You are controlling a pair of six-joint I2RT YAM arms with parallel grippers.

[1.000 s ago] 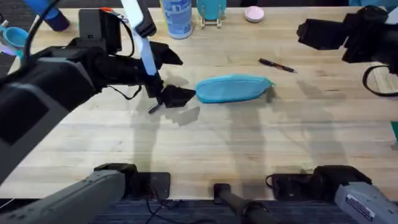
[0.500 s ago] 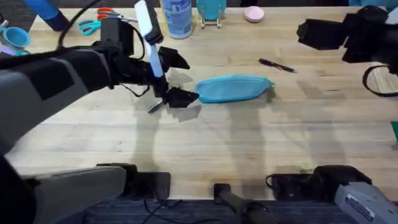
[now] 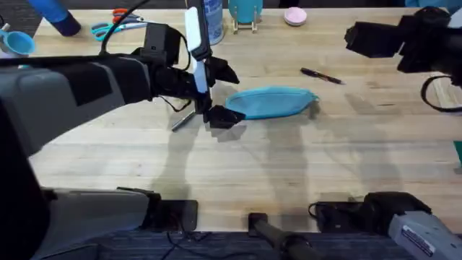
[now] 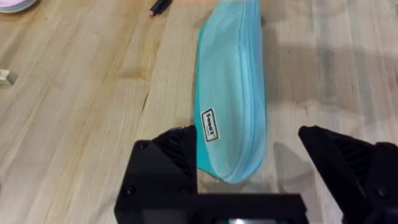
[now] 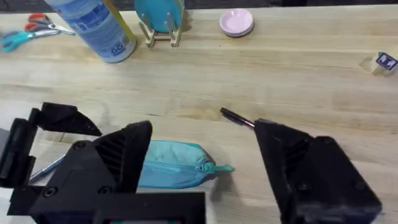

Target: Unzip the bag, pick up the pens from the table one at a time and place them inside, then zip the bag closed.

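one bag point(image 3: 272, 102), light blue, lying lengthwise on the table point(image 3: 289, 173), zipper along its top run fully shut, contents not visible. two pens, both outside the bag: black pen point(image 3: 321, 75) just beyond the bag's right end, toward the far edge; silvery pen point(image 3: 182, 120) flat on the wood just off the bag's left end. two grippers. left gripper point(image 3: 221, 94) at the bag's left end, black fingers point(image 4: 165, 165) spread wide to either side of that end, pinching nothing; in the left wrist view, one finger beside the small label point(image 4: 209, 125), the other clear of the fabric. right gripper point(image 5: 205, 168) well off to the bag's right, raised above the table, fingers parted and holding nothing; in the right wrist view, the teal pull tab point(image 5: 219, 168) at the bag's near end between them, lower down. beyond the bag, along the far edge: one white bottle with blue label point(image 5: 93, 28), two pairs of scissors point(image 3: 115, 25), one with teal handles and one with orange handles, one small pink dish point(image 5: 236, 22), one teal object on a wooden stand point(image 5: 160, 17).
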